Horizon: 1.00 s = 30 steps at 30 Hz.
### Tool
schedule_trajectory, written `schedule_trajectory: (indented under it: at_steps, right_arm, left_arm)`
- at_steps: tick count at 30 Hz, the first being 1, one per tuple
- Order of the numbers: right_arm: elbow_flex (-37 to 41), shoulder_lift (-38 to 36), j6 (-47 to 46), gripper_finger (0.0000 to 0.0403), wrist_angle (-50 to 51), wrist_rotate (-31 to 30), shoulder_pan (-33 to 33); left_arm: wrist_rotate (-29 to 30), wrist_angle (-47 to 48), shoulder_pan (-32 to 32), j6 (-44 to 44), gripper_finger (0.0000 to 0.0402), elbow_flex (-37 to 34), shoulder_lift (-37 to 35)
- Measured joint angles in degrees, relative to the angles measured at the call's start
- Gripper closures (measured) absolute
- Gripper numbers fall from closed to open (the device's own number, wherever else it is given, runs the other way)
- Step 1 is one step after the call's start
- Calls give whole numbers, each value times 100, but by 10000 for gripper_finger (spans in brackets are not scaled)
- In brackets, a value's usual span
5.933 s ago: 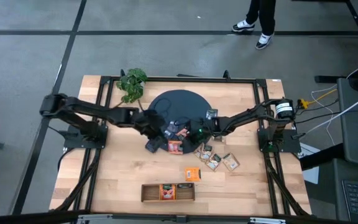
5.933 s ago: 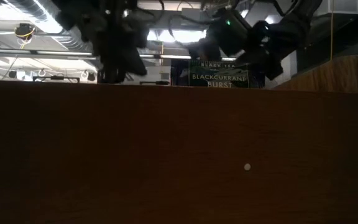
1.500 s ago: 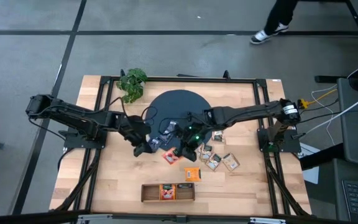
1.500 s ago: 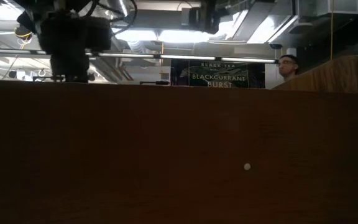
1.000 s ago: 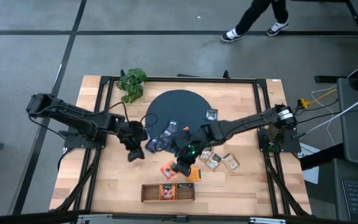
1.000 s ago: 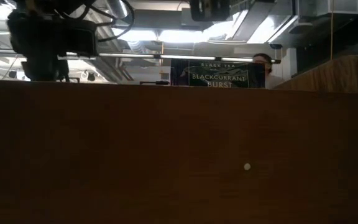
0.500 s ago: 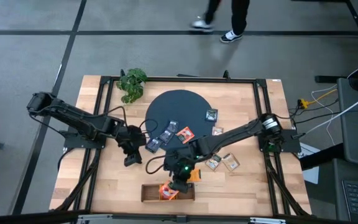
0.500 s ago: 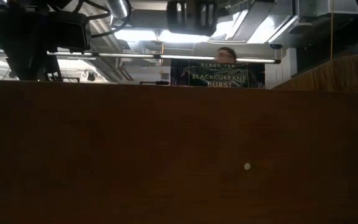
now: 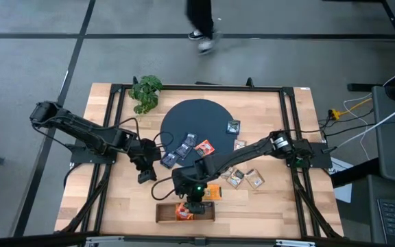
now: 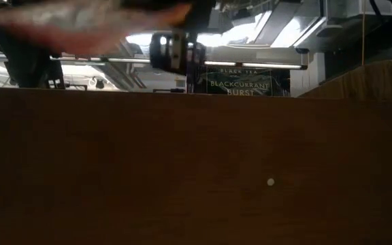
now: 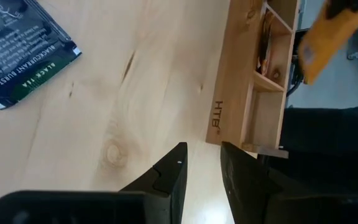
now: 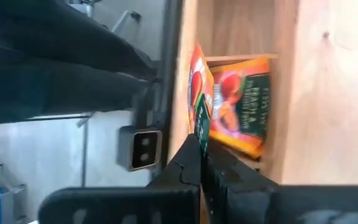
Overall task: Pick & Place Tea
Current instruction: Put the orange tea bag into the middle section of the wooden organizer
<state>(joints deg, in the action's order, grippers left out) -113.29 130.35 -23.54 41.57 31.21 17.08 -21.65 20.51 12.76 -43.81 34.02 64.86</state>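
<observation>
A red-orange tea sachet (image 12: 197, 87) stands edge-on past my right gripper (image 12: 201, 144), which is shut on it above the wooden tray (image 9: 166, 212) at the table's near edge. Another orange sachet (image 12: 242, 112) lies in the tray's compartment beneath. In the high view my right gripper (image 9: 186, 207) is over the tray's middle. My left gripper (image 11: 202, 149) stands open above bare wood, left of the loose tea, with nothing between its fingers; in the high view it (image 9: 145, 176) is left of centre. Blue sachets (image 9: 173, 157) and a red one (image 9: 204, 147) lie at the dark mat's (image 9: 197, 115) near rim. My right gripper pinches the red-orange sachet by one edge (image 12: 198, 129) between its two fingers. The fingers slant down from the table's far right side. The sachet sticks out beyond the fingertips, on edge, over the tray's compartment; whether it touches the tray cannot be told.
Beige sachets (image 9: 236, 178) and an orange one (image 9: 213, 192) lie beyond the tray's right end. Several sachets lie on the mat. A leafy plant (image 9: 145, 91) stands at the far left. A dark sachet (image 11: 17, 50) lies near my left gripper. A person (image 9: 201, 20) crosses the floor beyond.
My right gripper has carried the red-orange sachet from the table's middle toward the near edge and up, rolling as it went, and now hangs over the tray. The person beyond the table has walked toward the left.
</observation>
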Motion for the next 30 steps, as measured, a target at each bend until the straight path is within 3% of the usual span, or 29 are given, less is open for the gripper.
schedule_trajectory:
  at_steps: [12,30]
  right_arm:
    - [-1,83,279,397,272,-51,-4]
    - [2,85,-187,334,371,-107,-115]
  left_arm:
    - [-2,-2,188,-66,309,0,0]
    - [9,-8,188,-151,309,0,0]
